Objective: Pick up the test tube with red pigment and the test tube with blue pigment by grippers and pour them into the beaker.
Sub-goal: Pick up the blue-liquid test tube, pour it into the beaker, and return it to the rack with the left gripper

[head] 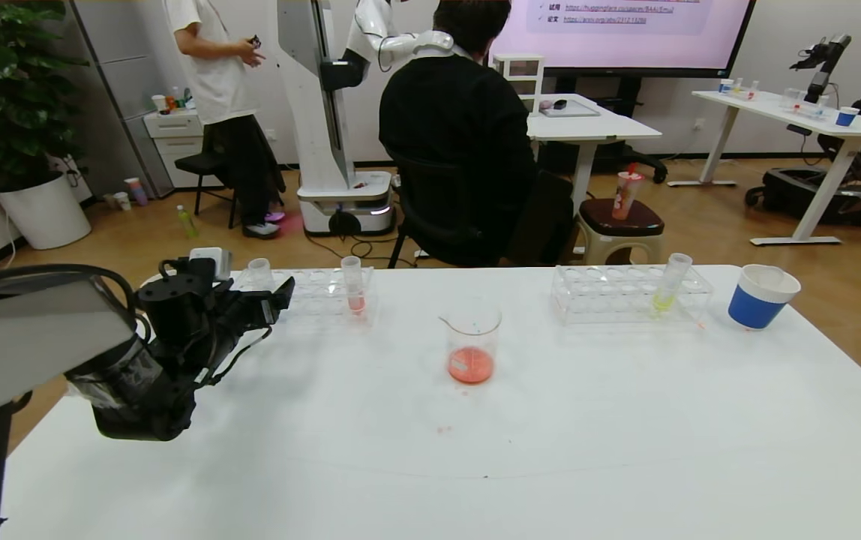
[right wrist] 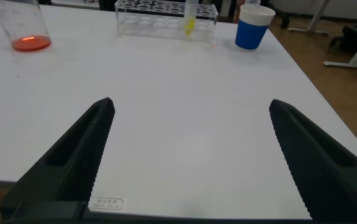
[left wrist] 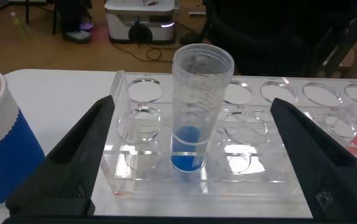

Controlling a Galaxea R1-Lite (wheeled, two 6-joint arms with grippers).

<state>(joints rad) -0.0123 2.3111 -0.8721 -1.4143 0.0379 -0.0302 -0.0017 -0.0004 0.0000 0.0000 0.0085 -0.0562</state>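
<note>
L gripper (left wrist: 191, 155) sat at the left rack (left wrist: 241, 180) on the table's far-left side, fingers (left wrist: 73, 165) spread wide w/ nothing held. The test tube with blue pigment (left wrist: 194, 109) stood upright in a front slot of that rack, between the two open fingers but not touched by either; blue liquid sat at its tip. In the head view the tube's rim (head: 259, 270) showed just behind the L gripper (head: 280, 296). A blue-and-white paper cup (left wrist: 1, 143) stood just beside the rack, on the wrist view's edge.

Same rack also held a tube w/ pinkish-red liquid (head: 353, 285), upright, a few slots toward the table's middle.

The beaker (head: 471, 341) stood near table centre, between the two racks, w/ orange-red liquid in its bottom. A few small red spots (head: 443, 430) lay on the table (head: 550, 450) in front of it.

R gripper (right wrist: 188, 162) hovered over bare tabletop on the right, fingers wide apart, empty; not seen in the head view. The right rack (head: 629, 294) held a yellow-green tube (head: 669, 283), tilted, and another blue-and-white cup (head: 760, 296) stood just to its right.
</note>
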